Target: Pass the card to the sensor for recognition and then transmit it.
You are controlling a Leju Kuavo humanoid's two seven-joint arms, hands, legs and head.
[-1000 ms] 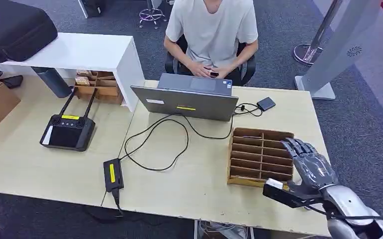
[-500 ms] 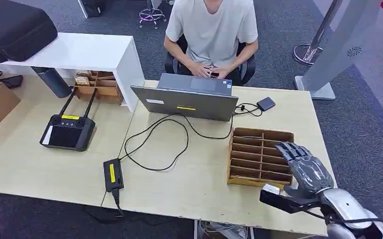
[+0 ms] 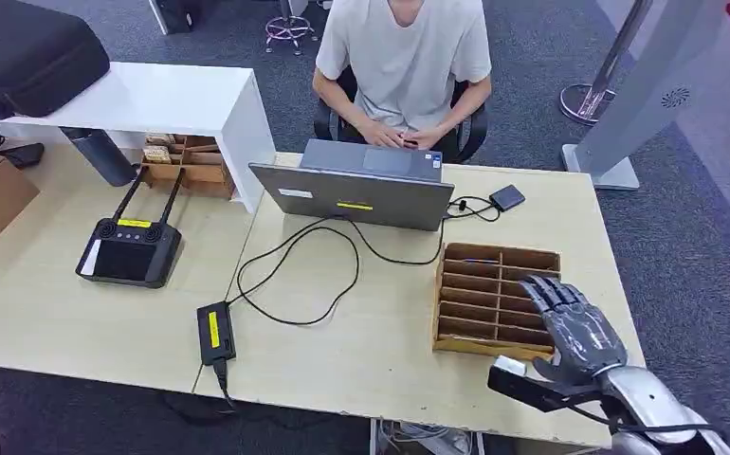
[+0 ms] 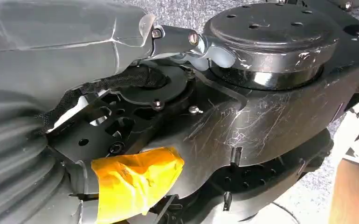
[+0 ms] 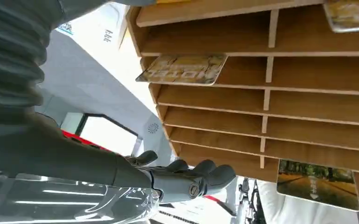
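Your right hand (image 3: 573, 327) is over the near right part of the wooden rack (image 3: 480, 284) on the table (image 3: 390, 351). Its fingers (image 3: 546, 294) are spread apart and it holds nothing. From the right wrist view you can see the dark fingers (image 5: 201, 175) lying straight, just beside the rack's slots. Cards sit in the rack: one card (image 5: 183, 69) with a brown picture sticks out of a slot, and another card (image 5: 320, 185) with a road and trees sticks out of a different slot. A third one (image 5: 352, 14) peeks in at the corner. You cannot tell how your left hand is. Far from you, a person (image 3: 404, 57) sits at the table behind a grey laptop (image 3: 356, 190). A small black box (image 3: 507, 197) lies to the right of the laptop, with a black cable (image 3: 304, 275) looping across the table. On the left lie a black remote with two sticks (image 3: 129, 248) and a black power brick (image 3: 215, 332).
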